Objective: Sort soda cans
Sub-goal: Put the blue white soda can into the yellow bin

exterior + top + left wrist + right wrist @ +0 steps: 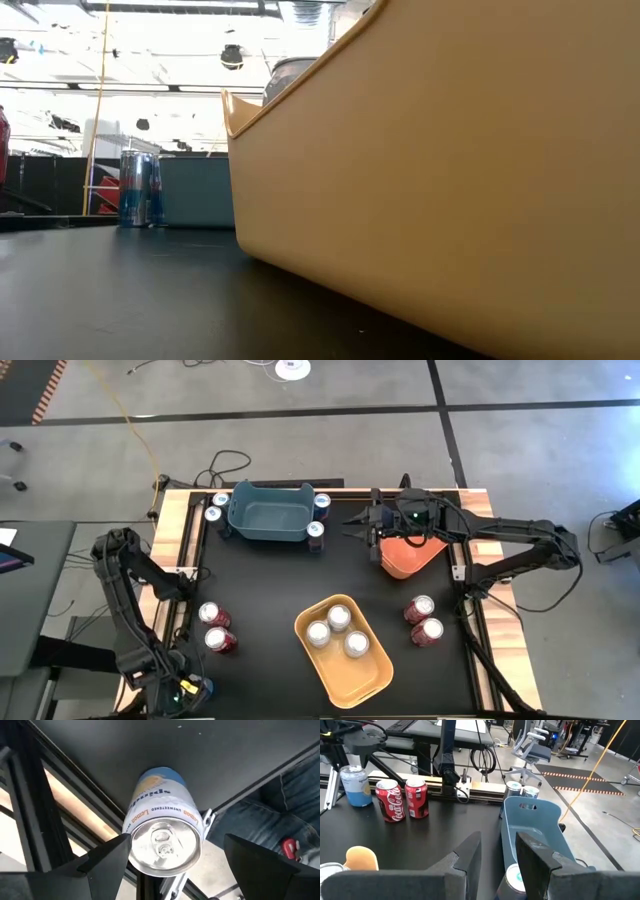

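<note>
**Left gripper open around a pale can at the near-left corner**

From my station I see the left gripper at the near-left corner of the black table. Its fingers are spread wide, one on each side of a pale blue can which stands upright. One finger looks to be at the rim of the can and the other is clearly apart, so the can is not clamped.

The right gripper is at the far side, between the teal bin and the orange bin. Its fingers have only a narrow gap and nothing is in it.

Three silver-topped cans stand inside the yellow bin. Two red cans stand on the left side of the table and two more red cans on the right side. Four dark blue cans stand outside the teal bin, two at each of its ends. I see no can inside this bin.
</note>
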### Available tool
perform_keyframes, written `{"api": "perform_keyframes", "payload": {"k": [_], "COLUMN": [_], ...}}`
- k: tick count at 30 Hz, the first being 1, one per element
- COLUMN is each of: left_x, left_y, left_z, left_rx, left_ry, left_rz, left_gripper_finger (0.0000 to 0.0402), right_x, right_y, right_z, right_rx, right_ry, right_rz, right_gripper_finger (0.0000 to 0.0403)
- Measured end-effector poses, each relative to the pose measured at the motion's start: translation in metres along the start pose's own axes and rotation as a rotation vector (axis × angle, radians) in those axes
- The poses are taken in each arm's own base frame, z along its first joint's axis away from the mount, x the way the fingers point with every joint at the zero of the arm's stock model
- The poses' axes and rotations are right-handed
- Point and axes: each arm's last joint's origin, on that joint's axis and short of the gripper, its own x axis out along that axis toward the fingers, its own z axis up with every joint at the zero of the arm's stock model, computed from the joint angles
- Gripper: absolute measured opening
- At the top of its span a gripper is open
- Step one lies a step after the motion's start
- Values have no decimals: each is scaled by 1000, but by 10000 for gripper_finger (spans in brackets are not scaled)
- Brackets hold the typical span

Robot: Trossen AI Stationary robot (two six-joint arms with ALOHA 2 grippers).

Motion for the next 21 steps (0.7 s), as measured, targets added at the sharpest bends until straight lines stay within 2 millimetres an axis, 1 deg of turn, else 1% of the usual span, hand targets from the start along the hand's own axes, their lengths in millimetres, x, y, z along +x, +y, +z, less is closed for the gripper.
{"api": "perform_keyframes", "payload": {"k": [9, 16, 21], "left_x": [0, 0, 0], "left_y": [-2, -2, -4], "left_z": [-1, 2, 7], "left_rx": [41, 29, 44], "left_ry": [11, 44, 75], "left_rz": [-27, 18, 26], "left_gripper_finger": [316, 315, 298], "right_x": [0, 0, 0], "right_y": [0, 0, 1], "right_z": [-1, -2, -2], "right_rx": [1, 0, -1], "right_ry": [6, 20, 25], "right_rz": [2, 5, 7], "right_gripper_finger": [136, 136, 136]}}
